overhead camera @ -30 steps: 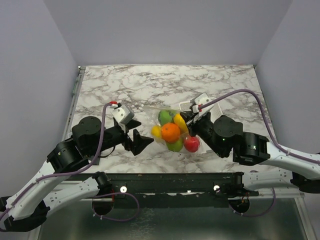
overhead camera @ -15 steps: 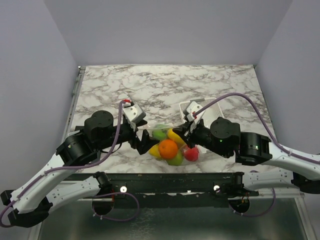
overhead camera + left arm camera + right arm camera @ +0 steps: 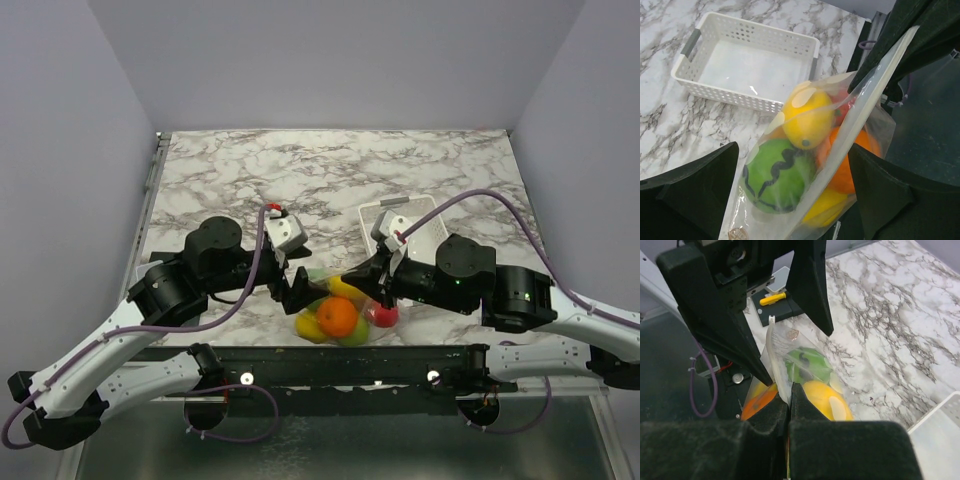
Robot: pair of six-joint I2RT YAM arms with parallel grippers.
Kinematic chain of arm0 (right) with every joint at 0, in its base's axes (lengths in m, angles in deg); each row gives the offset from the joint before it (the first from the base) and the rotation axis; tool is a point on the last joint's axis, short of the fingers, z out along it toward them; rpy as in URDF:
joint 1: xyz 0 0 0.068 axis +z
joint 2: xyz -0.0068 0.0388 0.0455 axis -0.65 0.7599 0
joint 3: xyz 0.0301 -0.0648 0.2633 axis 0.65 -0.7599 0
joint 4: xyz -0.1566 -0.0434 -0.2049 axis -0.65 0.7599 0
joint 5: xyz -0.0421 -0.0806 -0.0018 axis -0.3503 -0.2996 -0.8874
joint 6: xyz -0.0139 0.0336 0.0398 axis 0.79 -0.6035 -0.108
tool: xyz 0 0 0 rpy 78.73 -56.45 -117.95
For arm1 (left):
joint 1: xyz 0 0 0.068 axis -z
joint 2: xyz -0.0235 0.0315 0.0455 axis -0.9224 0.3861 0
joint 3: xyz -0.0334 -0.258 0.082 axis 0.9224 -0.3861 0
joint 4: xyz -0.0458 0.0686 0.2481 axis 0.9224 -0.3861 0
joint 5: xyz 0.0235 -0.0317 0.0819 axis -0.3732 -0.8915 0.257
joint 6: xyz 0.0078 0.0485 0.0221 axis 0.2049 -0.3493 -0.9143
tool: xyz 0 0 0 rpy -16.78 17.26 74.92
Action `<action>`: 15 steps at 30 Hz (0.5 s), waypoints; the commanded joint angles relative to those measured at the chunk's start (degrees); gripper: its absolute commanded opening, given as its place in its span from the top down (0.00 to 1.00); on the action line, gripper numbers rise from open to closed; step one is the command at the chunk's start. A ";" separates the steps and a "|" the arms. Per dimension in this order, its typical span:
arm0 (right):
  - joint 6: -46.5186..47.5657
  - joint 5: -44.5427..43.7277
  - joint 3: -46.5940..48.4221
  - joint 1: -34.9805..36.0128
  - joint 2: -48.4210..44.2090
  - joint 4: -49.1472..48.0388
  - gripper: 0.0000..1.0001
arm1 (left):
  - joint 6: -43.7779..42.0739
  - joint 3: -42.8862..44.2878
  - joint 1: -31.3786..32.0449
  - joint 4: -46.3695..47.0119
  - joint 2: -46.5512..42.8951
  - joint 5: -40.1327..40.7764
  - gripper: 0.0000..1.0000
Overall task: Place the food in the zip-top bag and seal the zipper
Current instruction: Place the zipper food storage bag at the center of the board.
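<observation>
On the near side of the white perforated plastic tray (image 3: 747, 67): food bagged, seal not yet certain.
Closest to the arms, the see-through dotted plastic zip-top bag (image 3: 740, 215) holds all the glossy toy food (image 3: 807, 117) I can see. The right tool (image 3: 790, 389) is clamped tight on the clear press-seal zipper (image 3: 772, 347). The left tool (image 3: 794, 150) gapes wide astride the bag, gripping nothing. Whether the strip is pressed along its whole length I cannot tell, so sealing likely remains.
</observation>
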 commanded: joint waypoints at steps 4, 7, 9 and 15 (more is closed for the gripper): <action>-1.23 4.98 0.52 -0.22 -2.75 -4.46 0.99 | -1.01 -3.18 0.27 0.78 -0.79 -6.76 0.19; -1.33 6.18 0.37 -0.23 -3.32 -5.29 0.99 | -0.90 -3.27 0.27 0.73 -0.07 -7.77 0.21; -1.33 6.91 0.20 -0.18 -3.38 -5.95 0.99 | -0.90 -3.23 0.32 0.90 0.56 -8.54 0.25; -1.52 5.56 -1.07 -0.17 -3.48 -6.86 0.99 | -0.73 -3.23 0.31 1.38 2.02 -10.26 0.59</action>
